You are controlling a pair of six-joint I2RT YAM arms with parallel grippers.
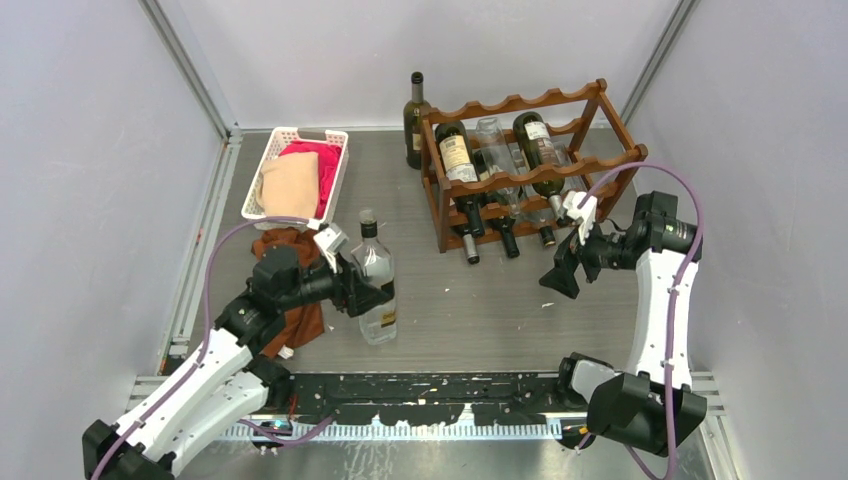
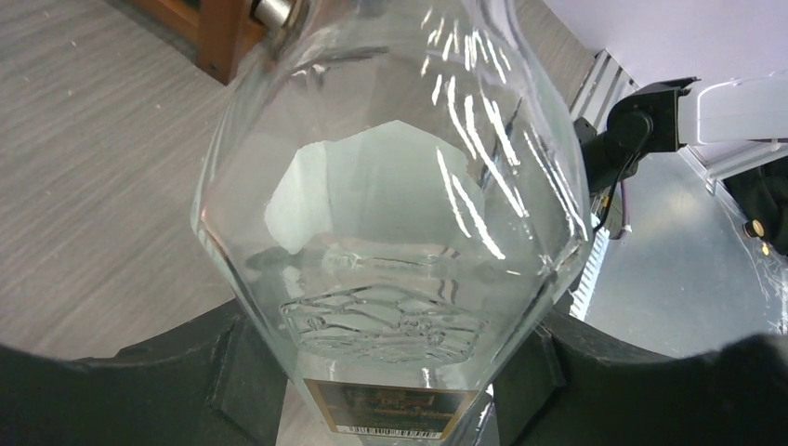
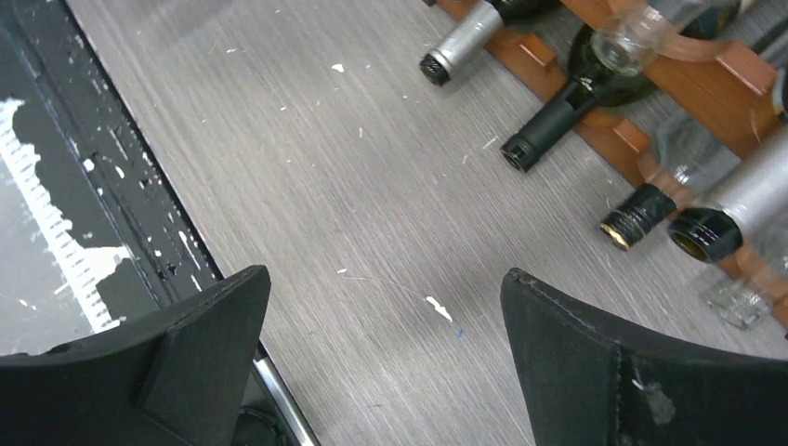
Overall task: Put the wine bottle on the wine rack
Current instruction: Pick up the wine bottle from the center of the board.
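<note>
- Top view: the left hand [image 1: 372, 292] is gripping the clear bottle [image 1: 376, 262] by its body, holding it upright at the left half of the bench [image 1: 470, 320] (whether its base is touching, I cannot tell), well apart from the wine rack [image 1: 520, 104], where several bottles [image 1: 456, 155] are lying.
- The right hand [image 1: 562, 275] is hanging spread and empty just before the rack's front.
- Left wrist view: black fingers [image 2: 232, 372] are pressing both sides of the clear glass.
- Right wrist view: the fingers are standing wide apart over the bench, with bottle necks [image 3: 548, 130] poking from the rack.

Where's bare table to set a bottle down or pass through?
Free: middle strip between the clear bottle and the right pincer, before the rack. Also between basket and rack. Crowded: left side, basket and cloth.
</note>
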